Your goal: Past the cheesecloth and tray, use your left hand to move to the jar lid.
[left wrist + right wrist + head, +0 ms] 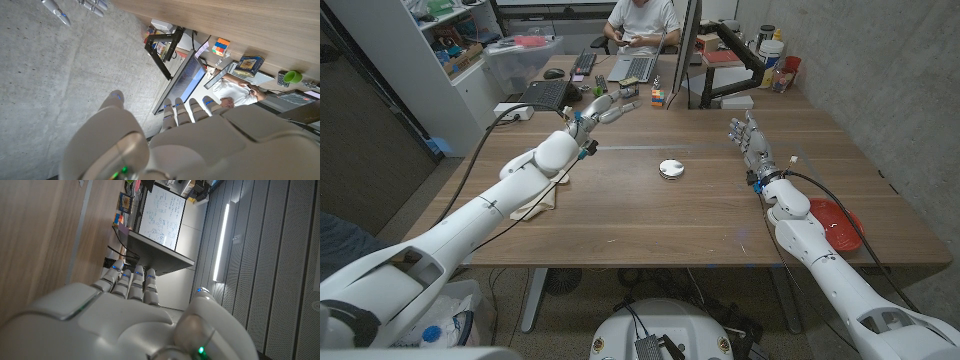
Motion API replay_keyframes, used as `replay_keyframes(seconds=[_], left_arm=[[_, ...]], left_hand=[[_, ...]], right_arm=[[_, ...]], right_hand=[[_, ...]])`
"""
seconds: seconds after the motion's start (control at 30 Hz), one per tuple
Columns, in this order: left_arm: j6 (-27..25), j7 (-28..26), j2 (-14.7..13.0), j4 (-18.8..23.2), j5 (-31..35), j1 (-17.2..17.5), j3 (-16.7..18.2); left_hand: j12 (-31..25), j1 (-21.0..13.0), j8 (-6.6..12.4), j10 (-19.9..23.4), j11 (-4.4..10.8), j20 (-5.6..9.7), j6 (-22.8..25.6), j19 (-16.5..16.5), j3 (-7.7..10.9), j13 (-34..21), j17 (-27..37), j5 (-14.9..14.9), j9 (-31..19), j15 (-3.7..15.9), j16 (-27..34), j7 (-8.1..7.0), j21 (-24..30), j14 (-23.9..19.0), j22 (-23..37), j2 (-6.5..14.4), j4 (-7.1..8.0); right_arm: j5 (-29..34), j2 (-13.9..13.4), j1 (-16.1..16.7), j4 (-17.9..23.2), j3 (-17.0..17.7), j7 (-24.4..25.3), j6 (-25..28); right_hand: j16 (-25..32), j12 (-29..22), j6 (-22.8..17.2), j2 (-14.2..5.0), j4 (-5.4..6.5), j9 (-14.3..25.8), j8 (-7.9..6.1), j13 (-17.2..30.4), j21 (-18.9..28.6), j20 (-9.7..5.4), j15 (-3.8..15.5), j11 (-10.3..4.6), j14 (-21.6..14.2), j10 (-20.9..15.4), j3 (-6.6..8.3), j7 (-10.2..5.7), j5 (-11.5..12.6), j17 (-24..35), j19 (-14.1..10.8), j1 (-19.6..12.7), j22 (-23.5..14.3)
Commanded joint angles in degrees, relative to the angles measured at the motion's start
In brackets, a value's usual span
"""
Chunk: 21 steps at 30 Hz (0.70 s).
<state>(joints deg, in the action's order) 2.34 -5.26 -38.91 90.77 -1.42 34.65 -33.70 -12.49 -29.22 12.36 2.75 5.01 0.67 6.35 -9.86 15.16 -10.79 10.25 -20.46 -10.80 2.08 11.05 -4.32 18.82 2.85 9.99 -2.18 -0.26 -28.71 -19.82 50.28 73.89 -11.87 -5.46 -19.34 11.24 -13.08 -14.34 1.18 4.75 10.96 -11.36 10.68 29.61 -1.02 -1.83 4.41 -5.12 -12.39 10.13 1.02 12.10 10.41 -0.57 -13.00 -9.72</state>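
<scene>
The left hand (608,104) is raised over the far part of the counter (650,215), its fingers spread and holding nothing. The jar lid (671,169) lies near the counter's middle, well apart from it. The cheesecloth (542,195) lies under the left forearm. The right hand (748,138) stands with fingers spread, empty.

The head view looks down from above over the wooden table (650,205), both arms reaching away from it. The left wrist view sits close behind the left hand (175,135), turned over, facing past its fingers to the far table edge and a seated person (232,92), whom the head view (642,25) shares. The right wrist view, equally close behind the right hand (130,315), faces a whiteboard (160,215).
</scene>
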Motion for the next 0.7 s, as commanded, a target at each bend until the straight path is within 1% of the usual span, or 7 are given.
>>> replay_keyframes(seconds=[0.03, 0.43, 0.47, 0.57, 0.7], left_arm=[[-1.95, 0.96, 0.54, -0.07, 3.28, -1.89, -2.13], [-2.82, 1.63, 1.42, -0.66, 5.63, -3.34, -4.07], [-2.85, 1.50, 1.47, -0.63, 5.87, -3.35, -4.17], [-3.25, 1.37, 1.25, -0.22, 7.03, -3.47, -4.61], [-3.92, 1.57, 0.89, 0.49, 8.31, -3.70, -5.06]], left_hand=[[0.03, -0.70, -0.26, 0.11, 0.38, -0.24, 0.15, -1.12, 0.08, -0.25, 0.26, -0.07, -0.12, 0.33, 0.14, -0.48, -0.07, -0.37, 0.23, -0.12, -0.15], [0.08, -0.95, -0.30, 0.21, 0.50, -0.35, 0.18, -0.97, 0.02, -0.27, 0.28, -0.06, -0.13, 0.20, 0.15, -0.46, -0.29, -0.52, 0.25, -0.11, -0.26], [0.09, -0.97, -0.29, 0.23, 0.52, -0.46, 0.22, -0.94, 0.01, -0.27, 0.28, -0.06, -0.13, 0.25, 0.17, -0.40, -0.31, -0.58, 0.25, -0.10, -0.27], [0.07, -1.03, -0.29, 0.33, 0.71, -0.87, 0.27, -0.84, -0.03, -0.27, 0.29, -0.06, -0.14, 0.27, 0.18, -0.45, -0.36, -0.63, 0.26, -0.10, -0.29], [0.05, -1.08, -0.27, 0.48, 0.58, -1.00, 0.38, -0.74, -0.07, -0.28, 0.30, -0.05, -0.14, 0.27, 0.19, -0.52, -0.43, -0.71, 0.28, -0.08, -0.30]], right_arm=[[-0.25, 0.30, -0.43, -0.73, 0.00, -0.47, -0.60], [-0.46, 0.71, -0.95, -1.77, 0.06, -0.99, -1.42], [-0.45, 0.72, -0.96, -1.81, 0.06, -1.01, -1.45], [-0.53, 0.81, -0.99, -2.05, 0.03, -1.21, -1.59], [-0.54, 0.88, -0.90, -2.05, 0.02, -1.31, -1.82]], right_hand=[[-0.11, 0.23, -0.31, -0.60, -0.17, -0.02, -0.07, 0.03, -0.36, 0.01, 0.05, -0.32, -0.65, -0.41, -0.01, -0.25, 0.26, 0.06, 0.04, -0.29, -0.20], [-0.14, 0.26, -0.29, -0.66, -0.23, -0.01, -0.03, 0.03, -0.70, 0.01, 0.00, -0.37, -0.68, -0.44, -0.07, -0.22, 0.27, 0.06, -0.06, -0.30, -0.21], [-0.15, 0.24, -0.28, -0.67, -0.24, -0.01, -0.02, 0.03, -0.73, 0.00, -0.01, -0.19, -0.65, -0.51, -0.08, -0.24, 0.27, 0.06, -0.09, -0.30, -0.21], [-0.16, 0.24, -0.29, -0.69, -0.26, -0.01, -0.02, 0.03, -0.81, -0.02, -0.01, -0.31, -0.66, -0.52, -0.09, -0.25, 0.27, 0.06, -0.13, -0.30, -0.21], [-0.16, 0.26, -0.29, -0.71, -0.27, -0.01, -0.01, 0.03, -0.90, -0.01, 0.00, -0.32, -0.69, -0.50, -0.10, -0.27, 0.27, 0.06, -0.13, -0.30, -0.22]])
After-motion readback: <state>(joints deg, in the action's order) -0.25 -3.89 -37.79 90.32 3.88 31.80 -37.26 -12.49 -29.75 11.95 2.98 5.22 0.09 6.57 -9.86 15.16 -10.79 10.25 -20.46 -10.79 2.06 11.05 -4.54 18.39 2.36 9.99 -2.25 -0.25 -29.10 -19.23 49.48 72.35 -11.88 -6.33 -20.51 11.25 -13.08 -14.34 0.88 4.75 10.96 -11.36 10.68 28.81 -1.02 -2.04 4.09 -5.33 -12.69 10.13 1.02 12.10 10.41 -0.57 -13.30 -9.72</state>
